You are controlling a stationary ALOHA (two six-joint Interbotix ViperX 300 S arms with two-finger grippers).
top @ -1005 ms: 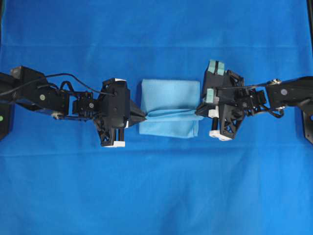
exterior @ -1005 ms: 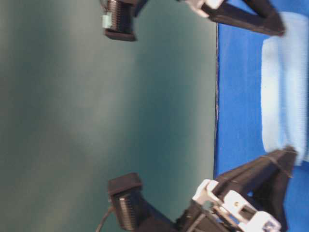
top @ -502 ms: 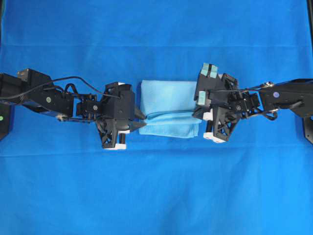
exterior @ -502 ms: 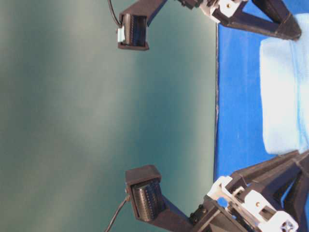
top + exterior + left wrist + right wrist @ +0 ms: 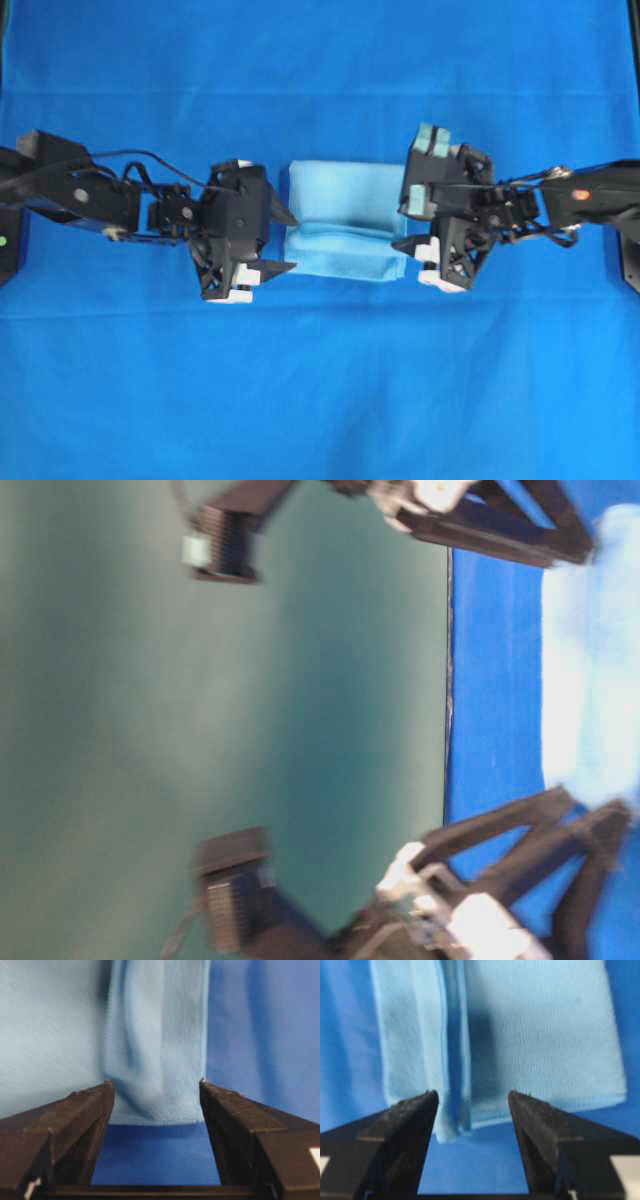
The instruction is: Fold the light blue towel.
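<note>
left gripper [image 5: 283,241] fingers just opened, empty | right gripper [image 5: 404,229] fingers now wide, empty | light blue towel [image 5: 345,218] released, lies folded on tabletop | fold likely done

The light blue towel [image 5: 347,218] lies folded in a flat rectangle mid-table, a raised crease crossing its near half.

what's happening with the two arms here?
They're folding the light blue towel, which lies folded on the royal-blue table cloth. The left gripper sits at the towel's left edge and the right gripper at its right edge. Both stand open with nothing between the fingers; the wrist views show the towel's edge lying just beyond the fingertips, a raised fold line running across it.
</note>
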